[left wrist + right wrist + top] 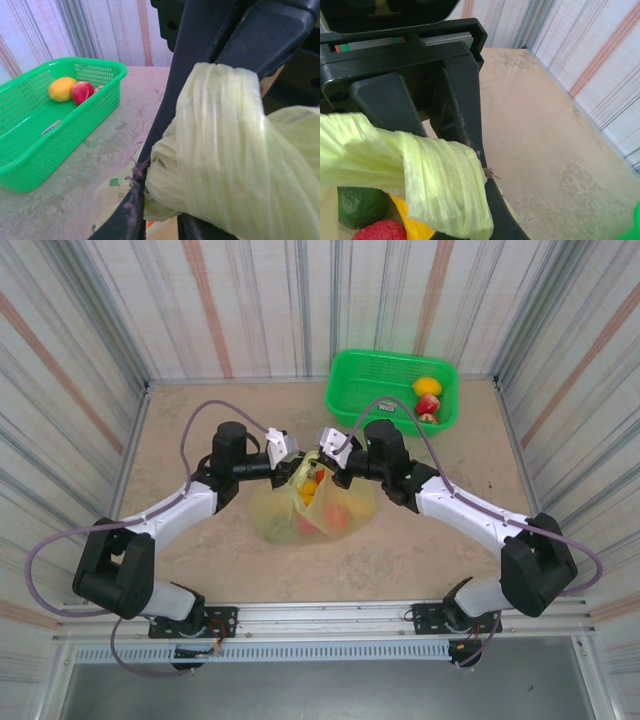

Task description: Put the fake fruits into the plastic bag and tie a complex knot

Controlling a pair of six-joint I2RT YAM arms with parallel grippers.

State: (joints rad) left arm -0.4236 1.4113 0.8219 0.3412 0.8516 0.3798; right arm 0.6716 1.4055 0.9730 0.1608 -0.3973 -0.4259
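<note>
The pale yellow-green plastic bag (300,515) sits mid-table holding fake fruits, an orange one (310,486) and a red one (336,516) among them. My left gripper (288,454) and right gripper (326,448) meet just above its mouth. In the left wrist view the left gripper (165,196) is closing on a bunched, twisted bag handle (220,150). The right gripper (465,200) is shut on a strip of handle (440,180) draped over its finger. Below that strip lie a green fruit (360,205), a strawberry (377,231) and a yellow fruit (417,227).
A bright green mesh basket (370,390) stands at the back right with a yellow fruit (426,387) and a red one (430,407) inside. Striped walls close in the table on three sides. Bare tabletop (200,540) lies around the bag.
</note>
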